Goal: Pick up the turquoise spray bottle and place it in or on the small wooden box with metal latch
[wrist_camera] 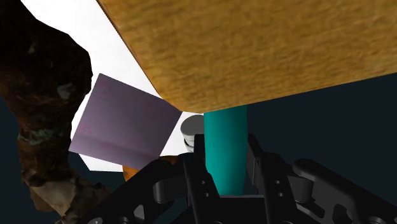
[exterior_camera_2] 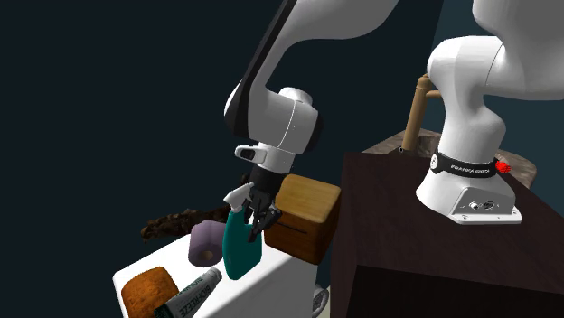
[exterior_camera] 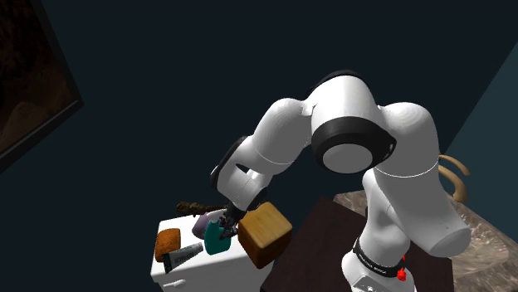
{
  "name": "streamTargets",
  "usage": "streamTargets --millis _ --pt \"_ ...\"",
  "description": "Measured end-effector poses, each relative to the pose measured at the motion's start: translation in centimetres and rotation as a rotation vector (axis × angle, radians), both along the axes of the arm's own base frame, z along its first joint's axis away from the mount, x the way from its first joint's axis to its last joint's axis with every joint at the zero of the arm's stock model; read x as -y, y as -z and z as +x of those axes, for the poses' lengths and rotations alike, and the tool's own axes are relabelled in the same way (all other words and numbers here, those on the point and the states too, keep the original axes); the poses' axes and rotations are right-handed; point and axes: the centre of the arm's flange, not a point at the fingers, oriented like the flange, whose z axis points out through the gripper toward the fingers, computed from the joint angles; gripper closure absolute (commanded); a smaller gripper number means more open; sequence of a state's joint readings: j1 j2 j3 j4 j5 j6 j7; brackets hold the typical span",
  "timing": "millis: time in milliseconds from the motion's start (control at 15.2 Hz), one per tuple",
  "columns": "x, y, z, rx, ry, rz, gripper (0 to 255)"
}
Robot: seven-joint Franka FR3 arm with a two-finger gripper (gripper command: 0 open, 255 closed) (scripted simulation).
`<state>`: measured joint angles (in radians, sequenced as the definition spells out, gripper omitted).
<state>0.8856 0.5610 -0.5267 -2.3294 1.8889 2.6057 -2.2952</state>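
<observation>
Dark walls point(exterior_camera: 166, 75), framed picture point(exterior_camera: 29, 83), white table point(exterior_camera: 217, 267)

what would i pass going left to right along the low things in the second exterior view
orange-brown lump → purple block → turquoise spray bottle → wooden box → dark stand. Left out, since they overlap others: grey tube, dark gnarled branch.

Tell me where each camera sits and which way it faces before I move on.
Shoulder view: beside and behind the stand, looking down past the white arm to the gripper over the white table.
Second exterior view: near the table, looking across it at the stand; the arm's base and wrist show.
Wrist view: on the hand, looking along the fingers clasping the turquoise spray bottle, wooden box just beyond.
Shared: all three show bottle and box.
</observation>
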Motion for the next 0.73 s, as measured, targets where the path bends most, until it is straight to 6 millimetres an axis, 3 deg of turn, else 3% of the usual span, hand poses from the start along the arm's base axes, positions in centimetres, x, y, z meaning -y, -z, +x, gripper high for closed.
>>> streamTargets --millis 330,726 --pt "0.0 -0.3 0.0 0.0 0.0 0.0 255" --pt "0.1 -3.1 0.0 0.0 0.0 0.0 255"
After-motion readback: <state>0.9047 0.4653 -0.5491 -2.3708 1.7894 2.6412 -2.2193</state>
